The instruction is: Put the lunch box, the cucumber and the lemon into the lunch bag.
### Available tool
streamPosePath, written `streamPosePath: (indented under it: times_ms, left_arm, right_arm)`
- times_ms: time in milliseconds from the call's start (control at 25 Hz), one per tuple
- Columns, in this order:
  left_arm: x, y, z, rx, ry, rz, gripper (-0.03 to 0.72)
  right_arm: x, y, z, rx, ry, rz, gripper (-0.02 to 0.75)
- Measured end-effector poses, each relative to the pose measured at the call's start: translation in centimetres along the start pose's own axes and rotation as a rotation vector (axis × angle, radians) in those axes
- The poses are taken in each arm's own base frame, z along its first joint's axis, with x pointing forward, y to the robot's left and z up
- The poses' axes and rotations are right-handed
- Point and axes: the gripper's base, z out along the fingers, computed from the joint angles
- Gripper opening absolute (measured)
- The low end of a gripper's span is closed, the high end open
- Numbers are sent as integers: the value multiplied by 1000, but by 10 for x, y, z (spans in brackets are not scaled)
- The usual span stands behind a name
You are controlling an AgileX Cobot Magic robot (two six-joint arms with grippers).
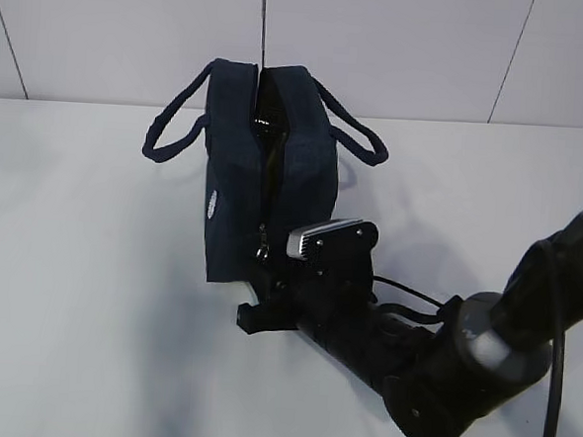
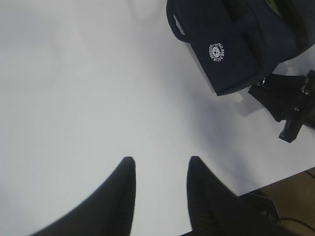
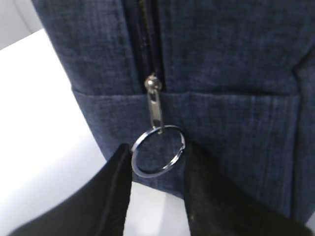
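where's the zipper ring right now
The ring pull hangs low on the lunch bag, between the right tool's fingers in the right wrist view.

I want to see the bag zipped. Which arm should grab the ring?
The right. Its tool already has the ring pull of the lunch bag between its fingers. The left tool hovers over bare table, away from the bag.

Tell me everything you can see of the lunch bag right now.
The lunch bag is dark navy, denim-like fabric, boxy, standing on the white table. Two padded loop handles hang to either side. Its zipper is open along the top, dark inside. A round white logo marks one side. The silver ring pull hangs between the right claw's fingers.
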Motion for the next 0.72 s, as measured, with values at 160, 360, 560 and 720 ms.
streamPosePath:
  times_ms: [160,360,560,720]
  left_arm:
    - [0,0,0,0,0,0,237]
    - [0,0,0,0,0,0,237]
    - [0,0,0,0,0,0,237]
    - [0,0,0,0,0,0,237]
  right_arm:
    - [1,-3,-5,23,-27,18,250]
    - [1,-7,-8,67,-38,41,228]
    - [1,-8,-8,71,-41,48,224]
    - [1,-8,-8,71,-41,48,224]
